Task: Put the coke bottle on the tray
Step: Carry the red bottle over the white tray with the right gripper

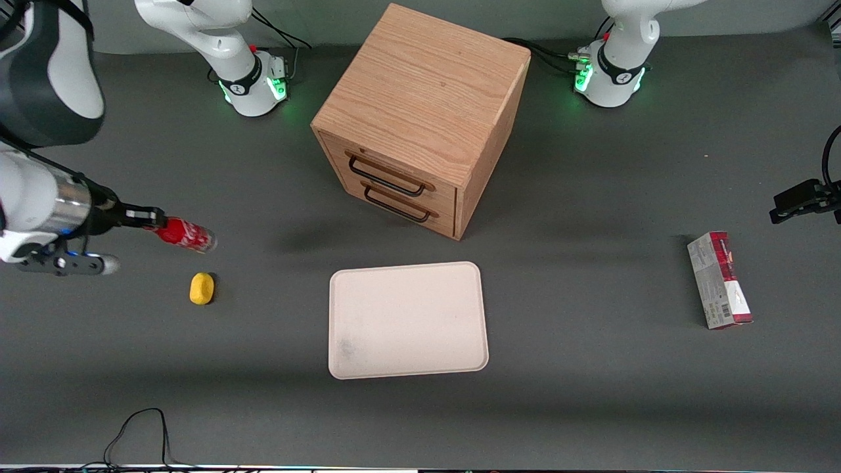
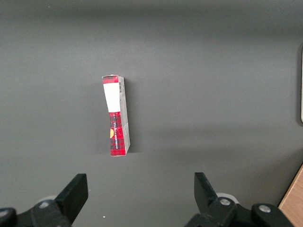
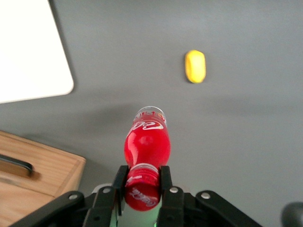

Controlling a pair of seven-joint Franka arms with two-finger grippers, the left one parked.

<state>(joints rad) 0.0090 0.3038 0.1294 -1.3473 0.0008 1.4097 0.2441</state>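
Note:
The coke bottle [image 1: 186, 235], small and red with white script and a clear base, hangs in the air, held by its red cap. My right gripper [image 1: 152, 220] is shut on that cap toward the working arm's end of the table, with the bottle pointing out from the fingers. In the right wrist view the gripper [image 3: 142, 182] clamps the cap from both sides and the bottle [image 3: 147, 139] extends away above the grey table. The cream-white tray [image 1: 407, 320] lies flat near the table's middle, nearer the front camera than the drawer box; its corner shows in the right wrist view [image 3: 33, 56].
A yellow lemon-like lump [image 1: 202, 288] lies on the table just nearer the camera than the bottle, also in the wrist view [image 3: 195, 66]. A wooden drawer box [image 1: 420, 118] stands mid-table. A red-and-grey carton [image 1: 719, 279] lies toward the parked arm's end.

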